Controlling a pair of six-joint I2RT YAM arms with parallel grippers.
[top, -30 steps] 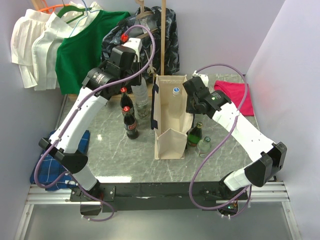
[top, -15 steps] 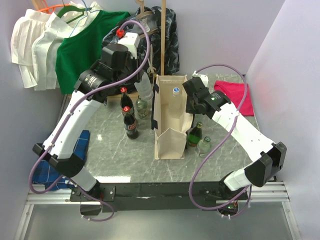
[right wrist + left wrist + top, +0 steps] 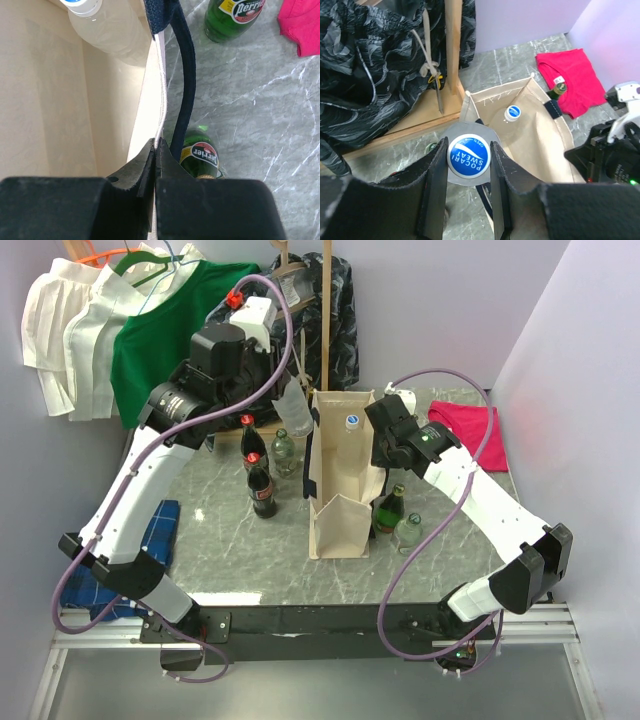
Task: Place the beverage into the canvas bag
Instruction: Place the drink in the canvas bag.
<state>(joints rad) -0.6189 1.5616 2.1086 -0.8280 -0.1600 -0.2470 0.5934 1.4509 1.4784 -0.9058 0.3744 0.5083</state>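
Observation:
The beverage [image 3: 468, 156], a clear Pocari Sweat bottle with a blue cap, hangs in the air just left of the canvas bag's back corner. My left gripper [image 3: 468, 150] is shut on its neck; from above the bottle [image 3: 293, 407] shows tilted under that gripper [image 3: 283, 388]. The cream canvas bag [image 3: 340, 515] stands upright mid-table, mouth open, with another blue-capped bottle [image 3: 352, 422] inside it. My right gripper [image 3: 155, 145] is shut on the bag's right rim [image 3: 159, 100], beside the navy handle [image 3: 182, 75].
Two cola bottles [image 3: 262, 490] and a green glass bottle [image 3: 284, 452] stand left of the bag. A Perrier bottle [image 3: 200, 155] and a clear one [image 3: 408, 532] stand to its right. Red cloth [image 3: 465, 430] lies back right. Hanging garments and a wooden stand [image 3: 452, 45] are behind.
My left arm has lifted the Pocari bottle up off the table, away from the other bottles. The right arm and the bag have stayed still.

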